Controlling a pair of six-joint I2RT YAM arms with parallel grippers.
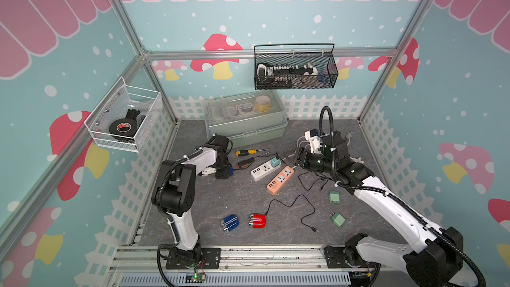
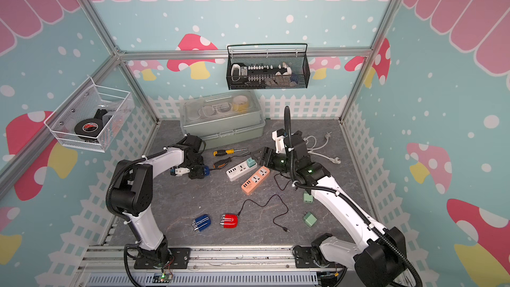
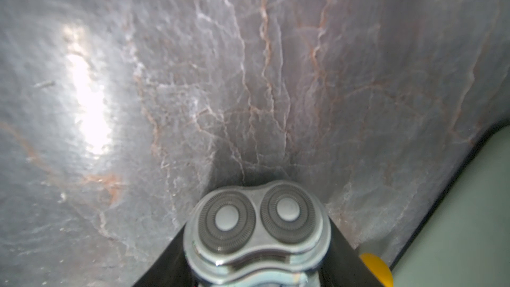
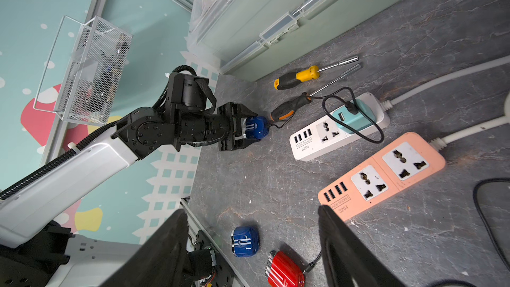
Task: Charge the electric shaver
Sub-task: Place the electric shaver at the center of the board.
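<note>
Left gripper (image 4: 249, 129): clamped around blue rounded plastic shaver (image 4: 259, 131), steadying it against its plugged black cable (image 4: 367, 136).
Right gripper (image 4: 251, 209): spread, empty, teal adapter (image 4: 356, 117) ahead.

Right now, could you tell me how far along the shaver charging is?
Done: the teal adapter sits in the white power strip, its black cable reaching the blue shaver. In hand: the left gripper grips that shaver; the right gripper hangs open. Left: seemingly only setting the shaver down and letting go.
</note>
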